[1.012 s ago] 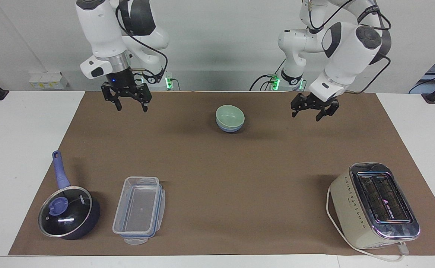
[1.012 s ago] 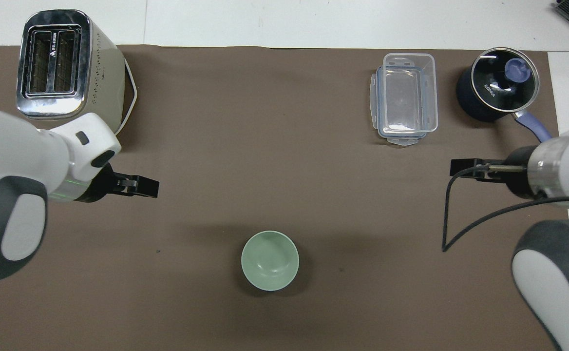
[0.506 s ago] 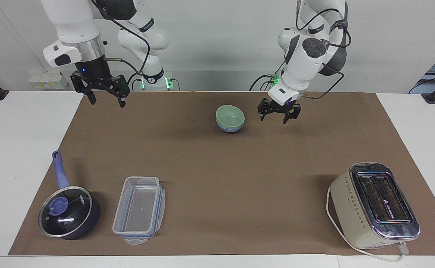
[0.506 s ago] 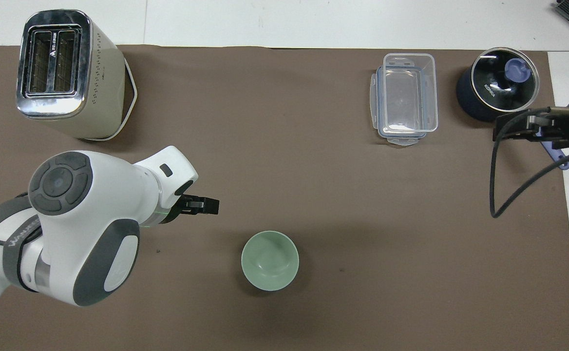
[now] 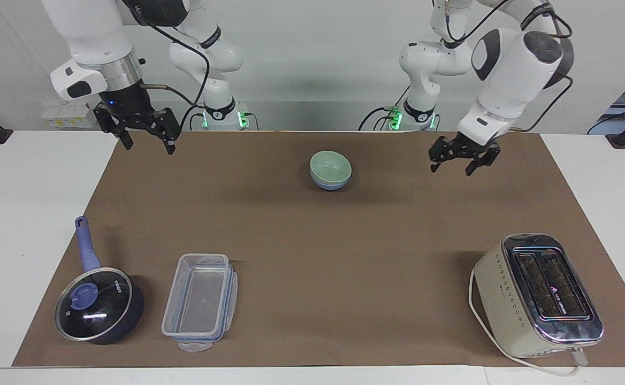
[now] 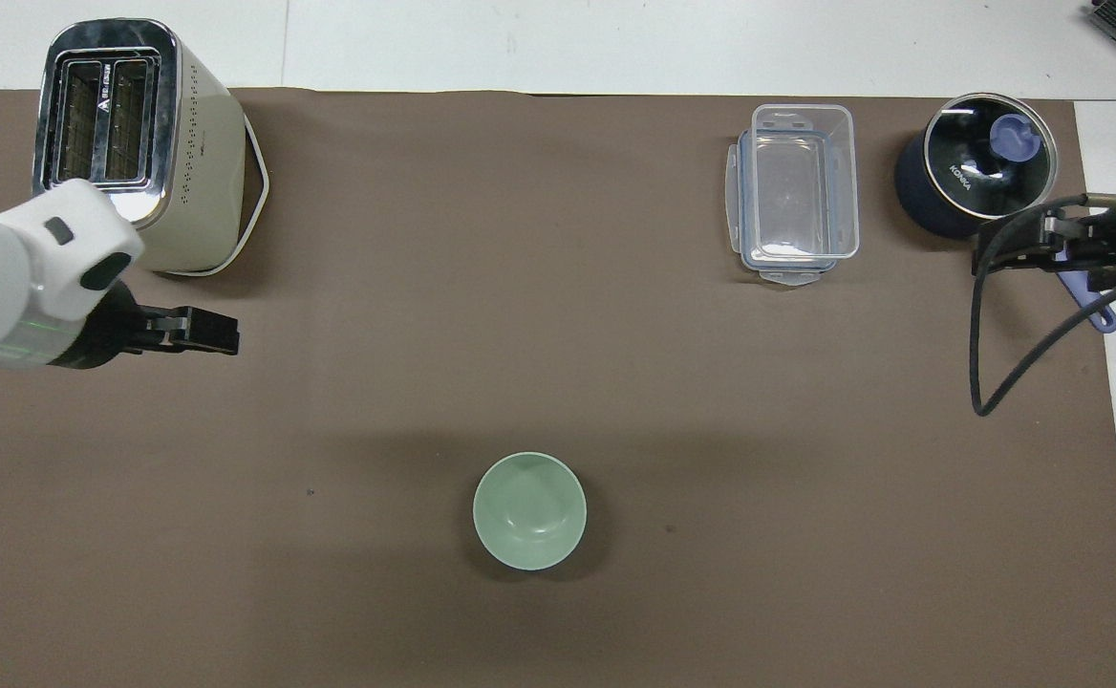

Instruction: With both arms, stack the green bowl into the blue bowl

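Note:
The green bowl [image 5: 330,162] sits nested in the blue bowl [image 5: 329,184] on the brown mat, midway between the two arms and close to the robots. In the overhead view only the green bowl [image 6: 529,511] shows; the blue bowl is hidden under it. My left gripper [image 5: 451,170] is open and empty, raised over the mat toward the left arm's end, well apart from the bowls; it also shows in the overhead view [image 6: 228,336]. My right gripper [image 5: 150,147] is open and empty, raised over the mat's edge at the right arm's end [image 6: 988,256].
A cream toaster [image 5: 540,294] with a white cord stands at the left arm's end, farthest from the robots. A clear plastic container [image 5: 200,299] and a dark lidded saucepan [image 5: 98,310] with a blue handle stand at the right arm's end, also far from the robots.
My left gripper swung in close beside the bowls, then back out toward the left arm's end. My right gripper moved outward toward the right arm's end and rose. The bowls have not moved.

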Robot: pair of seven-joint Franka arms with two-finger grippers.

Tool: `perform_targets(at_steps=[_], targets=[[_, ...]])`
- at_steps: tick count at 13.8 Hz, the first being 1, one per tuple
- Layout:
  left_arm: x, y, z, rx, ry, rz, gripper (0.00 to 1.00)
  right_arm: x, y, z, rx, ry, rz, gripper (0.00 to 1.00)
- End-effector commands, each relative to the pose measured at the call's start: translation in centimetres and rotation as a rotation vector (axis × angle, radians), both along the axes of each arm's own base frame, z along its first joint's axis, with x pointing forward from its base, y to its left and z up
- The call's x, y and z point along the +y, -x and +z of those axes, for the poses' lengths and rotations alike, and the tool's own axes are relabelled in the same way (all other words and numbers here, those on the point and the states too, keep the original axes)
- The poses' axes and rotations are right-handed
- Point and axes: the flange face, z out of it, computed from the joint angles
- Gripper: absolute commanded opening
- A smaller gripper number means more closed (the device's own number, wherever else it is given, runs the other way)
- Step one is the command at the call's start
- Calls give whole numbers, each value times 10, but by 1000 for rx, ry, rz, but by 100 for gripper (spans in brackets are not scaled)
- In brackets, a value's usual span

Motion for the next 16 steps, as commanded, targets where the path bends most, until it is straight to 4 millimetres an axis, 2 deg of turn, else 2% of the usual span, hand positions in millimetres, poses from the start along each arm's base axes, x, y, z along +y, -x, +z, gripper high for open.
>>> perform_targets(at_steps=[1, 4, 16], targets=[[9, -5, 31, 41, -78, -12, 100, -6, 10, -2, 10, 12, 22, 100], [28, -7, 54, 78, -87, 18, 100, -6, 17, -6, 19, 10, 21, 100], [27, -10, 54, 73, -78, 24, 100, -7, 25, -12, 36, 11, 18, 100]])
